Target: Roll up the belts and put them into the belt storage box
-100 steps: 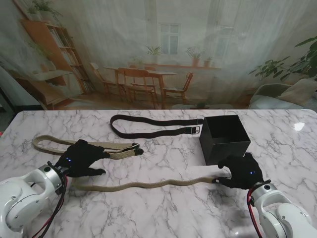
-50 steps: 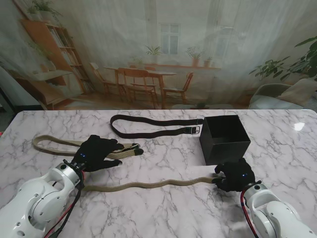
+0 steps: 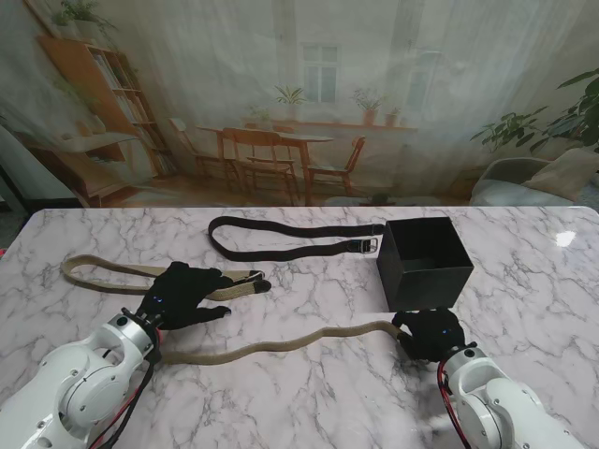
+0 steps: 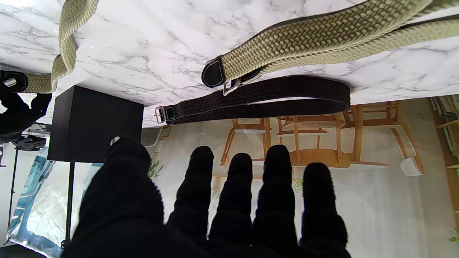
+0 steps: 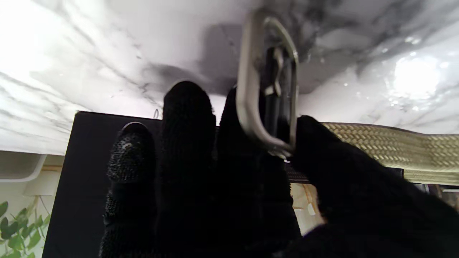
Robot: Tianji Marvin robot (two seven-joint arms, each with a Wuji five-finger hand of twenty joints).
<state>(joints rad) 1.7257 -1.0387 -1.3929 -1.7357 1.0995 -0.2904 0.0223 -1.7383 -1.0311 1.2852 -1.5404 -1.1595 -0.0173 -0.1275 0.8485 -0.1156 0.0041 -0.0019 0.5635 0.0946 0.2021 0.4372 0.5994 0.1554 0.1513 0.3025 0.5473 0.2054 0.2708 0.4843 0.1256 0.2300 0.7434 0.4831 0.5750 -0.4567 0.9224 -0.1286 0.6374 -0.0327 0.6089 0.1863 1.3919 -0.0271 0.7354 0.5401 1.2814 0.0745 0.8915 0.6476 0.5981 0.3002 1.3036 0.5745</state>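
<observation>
1. Your right hand (image 3: 430,332) is closed on the buckle end of one khaki belt (image 3: 271,344). The right wrist view shows the metal buckle (image 5: 267,93) pinched between thumb and fingers, lifted off the desk (image 3: 309,393).
2. From that hand, the belt's long axis runs across the desk toward your left arm, lying in a shallow wave. Its far end is hidden by the left arm; the folded khaki belt beyond the left hand is a separate one.
3. Your left hand (image 3: 182,293) holds nothing. The left wrist view shows the fingers (image 4: 238,193) extended and apart, above the desk. It hovers just beside the folded khaki belt; I cannot tell whether it touches it.
4. The belt storage box (image 3: 424,261) stands just beyond the right hand, farther from you, its open top facing up. It appears to hold nothing yet.
5. The black belt (image 3: 290,239) lies farther from you, its buckle end near the box and its length running left. It is untouched.
6. Judgement: the rolling must start at the buckle and travel leftward along the belt's axis. The right hand is the nearer one to both buckle and box.
</observation>
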